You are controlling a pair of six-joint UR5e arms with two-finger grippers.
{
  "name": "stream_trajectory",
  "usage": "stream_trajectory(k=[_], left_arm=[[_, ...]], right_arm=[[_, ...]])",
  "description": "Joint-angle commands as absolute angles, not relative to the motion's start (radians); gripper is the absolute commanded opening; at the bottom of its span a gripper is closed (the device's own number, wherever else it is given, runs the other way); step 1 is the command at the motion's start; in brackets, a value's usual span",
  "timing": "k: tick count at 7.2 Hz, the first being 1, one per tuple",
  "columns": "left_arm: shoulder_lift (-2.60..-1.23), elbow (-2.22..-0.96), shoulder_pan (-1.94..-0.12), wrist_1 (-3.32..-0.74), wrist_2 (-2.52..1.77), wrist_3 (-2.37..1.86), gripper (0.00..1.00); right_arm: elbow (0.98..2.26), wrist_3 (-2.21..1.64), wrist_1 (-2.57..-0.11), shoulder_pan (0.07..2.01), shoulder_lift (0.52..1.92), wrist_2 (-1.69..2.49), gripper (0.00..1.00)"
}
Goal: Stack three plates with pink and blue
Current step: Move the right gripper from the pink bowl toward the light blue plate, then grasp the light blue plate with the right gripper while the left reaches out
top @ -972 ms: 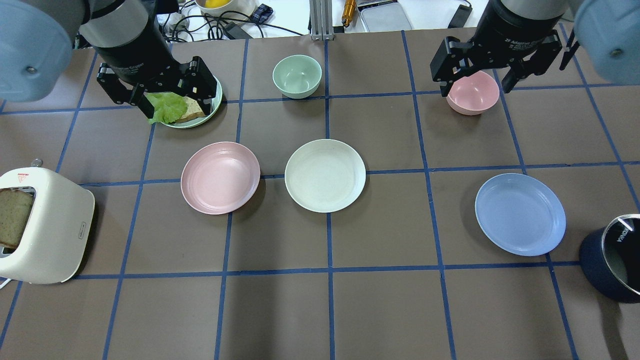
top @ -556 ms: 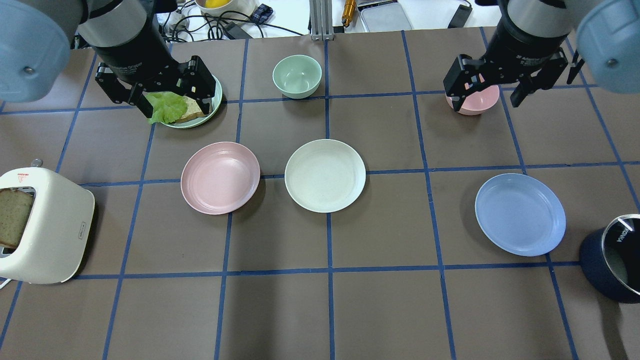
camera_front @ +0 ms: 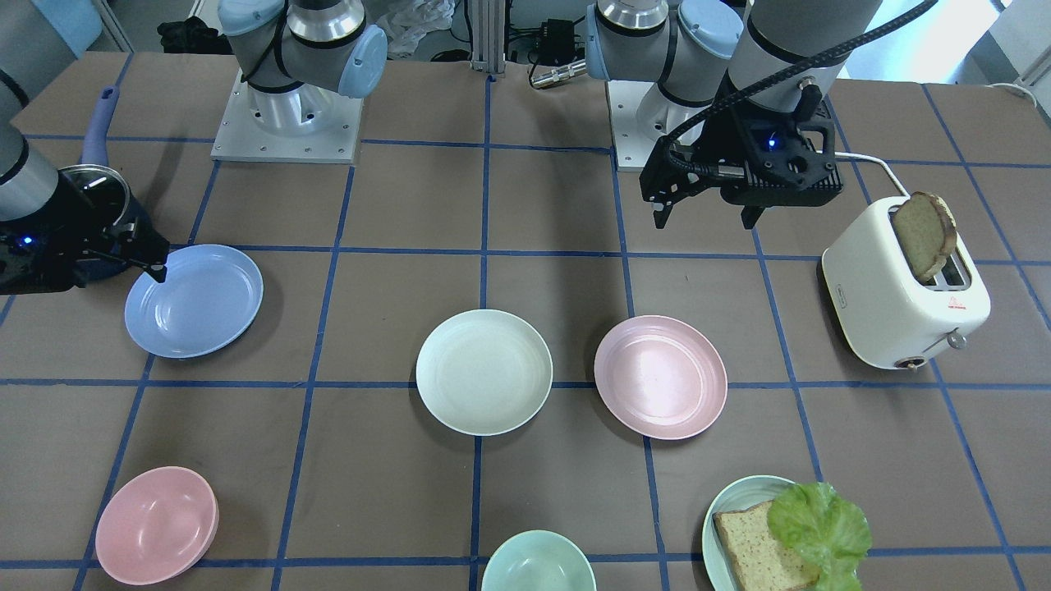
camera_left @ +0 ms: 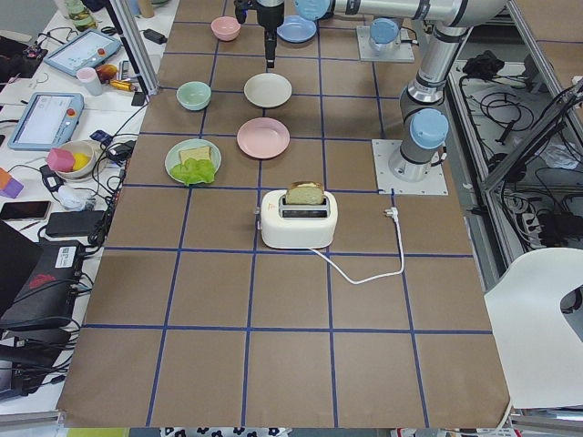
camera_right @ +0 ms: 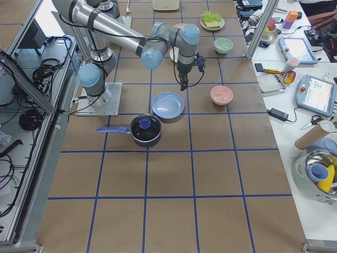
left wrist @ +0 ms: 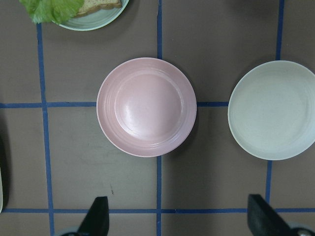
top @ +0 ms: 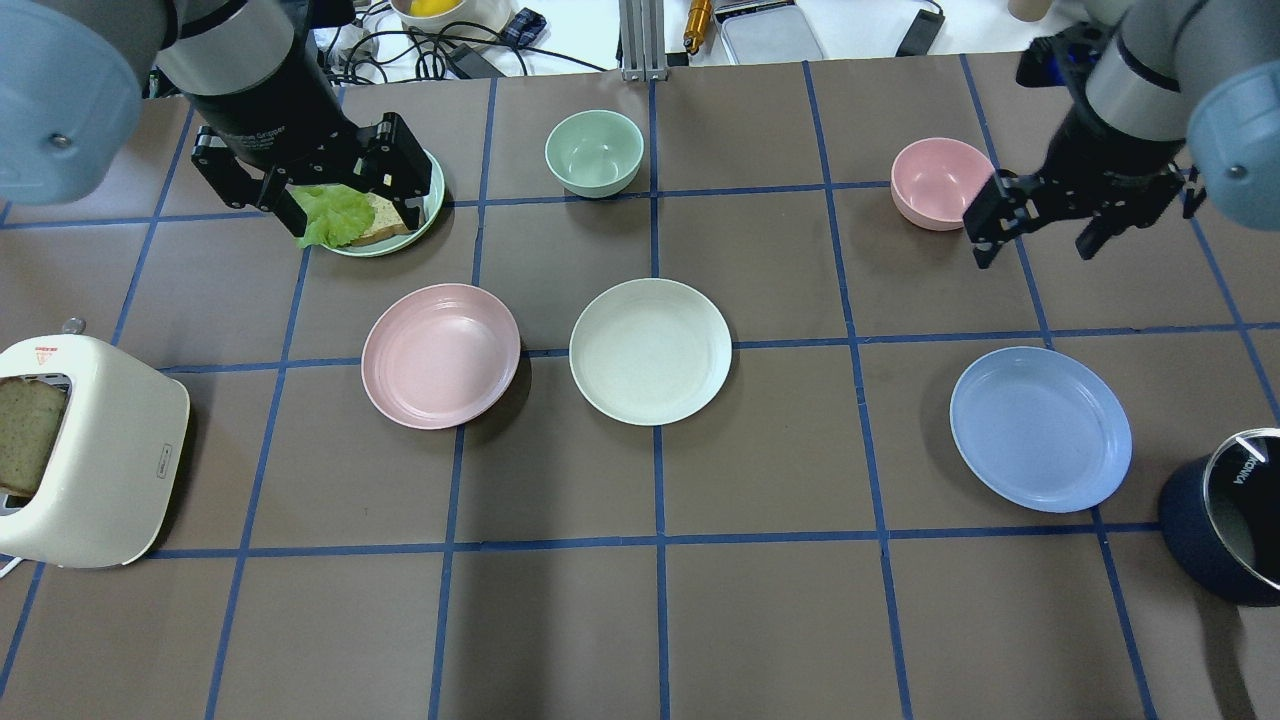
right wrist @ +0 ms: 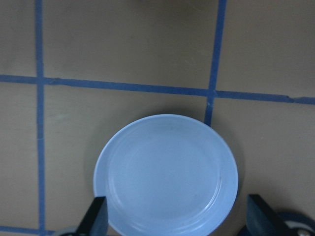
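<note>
The pink plate (top: 440,355), the cream-white plate (top: 650,350) and the light blue plate (top: 1040,428) lie apart and flat on the brown table. My left gripper (top: 338,195) is open and empty. It hovers high over the pink plate. Its wrist view shows the pink plate (left wrist: 146,106) and the cream-white plate (left wrist: 273,109) below. My right gripper (top: 1033,252) is open and empty. It hangs high between the pink bowl and the blue plate, and its wrist view shows the blue plate (right wrist: 166,174) below it.
A pale green plate with bread and lettuce (top: 385,215) sits beyond the pink plate. A green bowl (top: 594,152) and a pink bowl (top: 935,182) stand at the far side. A white toaster (top: 85,450) is at the left edge and a dark pot (top: 1235,515) at the right edge.
My right gripper has moved from over the pink bowl to the right and nearer the blue plate, so the bowl now shows in full. The left arm has not moved.
</note>
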State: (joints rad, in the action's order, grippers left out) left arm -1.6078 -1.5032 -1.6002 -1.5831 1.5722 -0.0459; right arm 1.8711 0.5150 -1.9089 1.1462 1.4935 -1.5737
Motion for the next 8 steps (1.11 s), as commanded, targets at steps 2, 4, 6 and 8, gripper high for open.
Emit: stream_trajectory(k=[2, 4, 6, 8], left_arm=[[-1.609, -1.503, -1.6, -1.583, 1.572, -0.046, 1.0], [-1.612, -1.503, -1.598, -1.583, 1.574, -0.034, 1.0], [-1.612, -1.502, -1.6, -1.583, 1.574, -0.046, 1.0], [-1.609, -1.506, -1.595, -1.595, 1.575, -0.034, 1.0]], right_arm=[[1.969, 0.72, -2.071, 0.959, 1.364, -1.565, 1.0], [2.003, 0.738, -2.074, 0.925, 1.332, -1.563, 1.0], [2.032, 0.746, -2.077, 0.922, 1.321, -1.563, 1.0], [2.039, 0.742, -2.077, 0.919, 1.319, -1.527, 1.0]])
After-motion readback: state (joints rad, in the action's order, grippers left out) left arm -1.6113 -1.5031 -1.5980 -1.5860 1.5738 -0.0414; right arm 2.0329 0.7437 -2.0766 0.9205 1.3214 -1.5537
